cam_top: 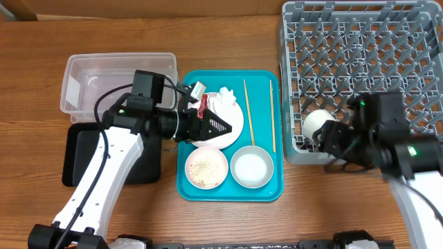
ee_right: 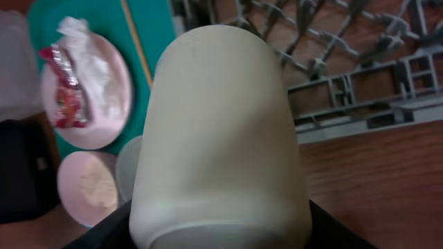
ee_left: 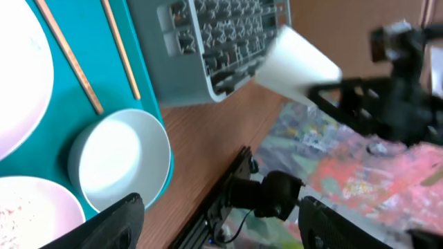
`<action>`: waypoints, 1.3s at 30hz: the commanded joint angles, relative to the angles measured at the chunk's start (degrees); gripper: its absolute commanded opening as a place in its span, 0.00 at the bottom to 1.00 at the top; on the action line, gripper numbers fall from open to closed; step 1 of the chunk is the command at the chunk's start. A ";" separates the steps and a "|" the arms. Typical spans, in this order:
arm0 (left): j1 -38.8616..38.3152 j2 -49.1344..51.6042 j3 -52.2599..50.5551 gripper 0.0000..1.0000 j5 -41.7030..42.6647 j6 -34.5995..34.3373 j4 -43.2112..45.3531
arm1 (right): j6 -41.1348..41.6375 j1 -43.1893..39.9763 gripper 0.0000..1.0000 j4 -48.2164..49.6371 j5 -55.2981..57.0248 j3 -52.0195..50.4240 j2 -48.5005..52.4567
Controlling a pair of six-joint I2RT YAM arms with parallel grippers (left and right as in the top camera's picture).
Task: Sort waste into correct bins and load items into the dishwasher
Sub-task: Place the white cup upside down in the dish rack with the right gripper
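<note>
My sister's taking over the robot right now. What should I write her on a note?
Left gripper: open, above the plate holding the napkin and sauce packet.
Right gripper: shut on the white cup, over the dish rack, at its edge by the teal tray.
Rice bowl, empty bowl and chopsticks sit on that tray.
Done: nothing racked or binned; the clear tub looks empty.
Left: rack everything, sort waste.

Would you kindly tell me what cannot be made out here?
Right wrist: the white cup fills the middle of the frame, hiding part of the dish rack beneath it.
Overhead: the left arm covers part of the plate and red sauce packet.
Left wrist: the plate is cut by the left edge.
</note>
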 commanded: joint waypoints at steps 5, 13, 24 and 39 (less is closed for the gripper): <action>-3.61 -0.85 0.92 0.70 -3.13 3.89 -2.43 | 1.68 -0.31 0.74 0.50 3.48 1.05 10.62; -5.46 -0.85 0.92 0.69 -12.20 3.87 -6.88 | 1.70 -0.31 0.94 0.59 2.14 2.95 11.56; -20.61 -0.72 -1.20 0.55 -50.86 -7.37 -12.68 | 1.49 -0.31 0.95 7.80 -7.30 9.66 -1.42; -36.37 11.61 -5.33 0.29 -63.32 -13.35 -4.68 | 1.49 -0.31 0.97 5.60 -7.32 9.55 -4.57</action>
